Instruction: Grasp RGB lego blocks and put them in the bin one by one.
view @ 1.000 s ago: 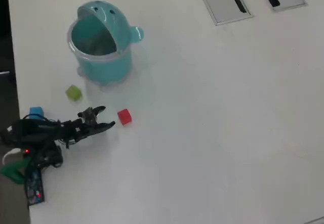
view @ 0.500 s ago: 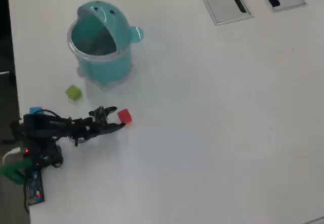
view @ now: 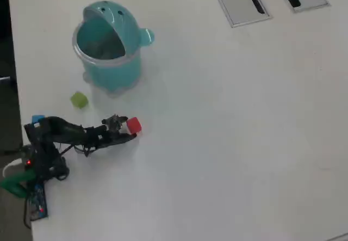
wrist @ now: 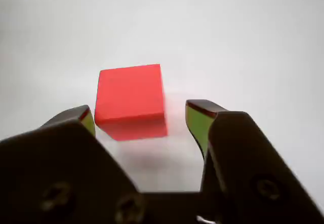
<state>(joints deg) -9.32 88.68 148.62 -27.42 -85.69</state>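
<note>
My arm stretches farther out across the table (view: 228,143) than 1 second ago, carrying my gripper (view: 129,128) from well short of the red block (view: 134,125) right up to it. In the overhead view my tips now reach the block's sides. In the wrist view the block (wrist: 130,101) sits between my spread jaws, nearer the left one.
</note>
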